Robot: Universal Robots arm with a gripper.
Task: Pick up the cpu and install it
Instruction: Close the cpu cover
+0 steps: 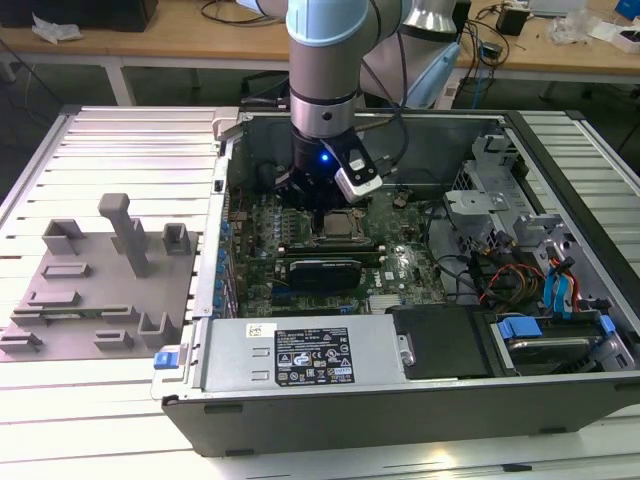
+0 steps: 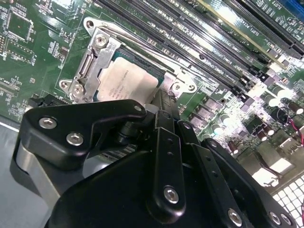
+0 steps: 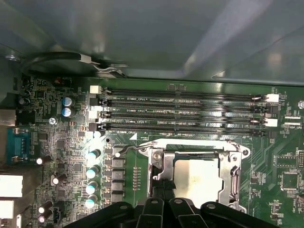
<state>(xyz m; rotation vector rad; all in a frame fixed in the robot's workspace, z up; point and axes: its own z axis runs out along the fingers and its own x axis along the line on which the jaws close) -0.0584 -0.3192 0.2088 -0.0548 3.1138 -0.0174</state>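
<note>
Flat silvery square cpu [image 2: 127, 80]: lay in metal socket frame [image 2: 88, 64]. Black hand [image 2: 161, 102]: at frame edge; clenched, empty. Risk: nudge could skew cpu in frame.

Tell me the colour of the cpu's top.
The cpu top is pale silvery-white; it shows best in the second wrist view, inside the metal socket frame.

In the exterior view, a long wooden-topped bench [image 1: 180, 40] on white legs [image 1: 121, 82] runs across the top of the frame, strewn with dark cables [image 1: 230, 12], with a crumpled white scrap [image 1: 55, 28] at the upper left. Beneath it lies a dark floor [image 1: 50, 90]. The foreground is a work table [image 1: 120, 135] of pale ribbed metal slats, brightly lit, with glare along its lower edge.
</note>
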